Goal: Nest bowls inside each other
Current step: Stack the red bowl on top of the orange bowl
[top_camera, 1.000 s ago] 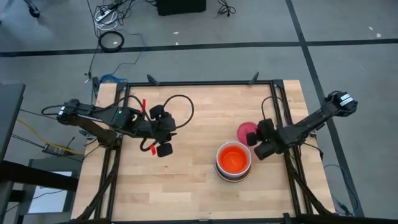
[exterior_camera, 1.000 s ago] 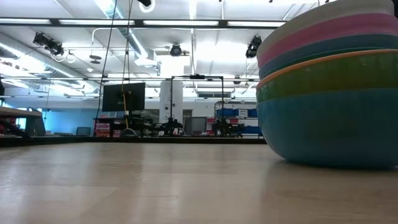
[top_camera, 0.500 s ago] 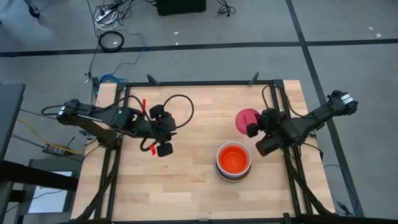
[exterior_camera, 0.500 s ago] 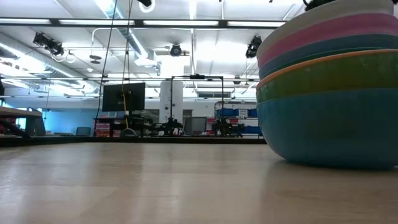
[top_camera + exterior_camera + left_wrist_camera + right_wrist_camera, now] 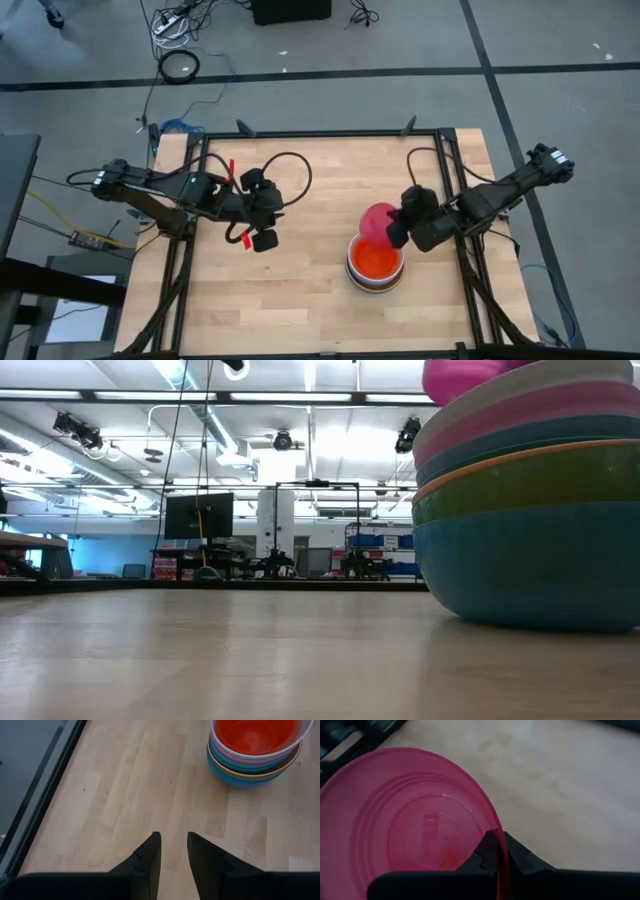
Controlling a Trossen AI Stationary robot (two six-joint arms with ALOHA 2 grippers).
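Note:
A stack of nested bowls stands on the table right of centre, its teal bottom bowl on the wood and an orange-red bowl innermost. A small magenta bowl hangs just above the stack's far rim and also shows in the low view. My right gripper is shut on it. My left gripper hovers left of centre, open with a narrow gap and nothing between its fingers. My right gripper pinches the magenta bowl's rim, one finger inside the bowl and one outside. The fingers come slanting down from the table's right side. The bowl is lifted clear, over the far edge of the stack.
A black frame runs along the table's far edge and down both sides. Bare wood lies between the arms and along the near edge. A red-marked cable loop rides on the left arm.
My right gripper has risen, rolled its wrist and swung toward the table's left edge. The magenta bowl has gone with it: it stood on the wood beyond the stack and now hangs over the stack's far rim.

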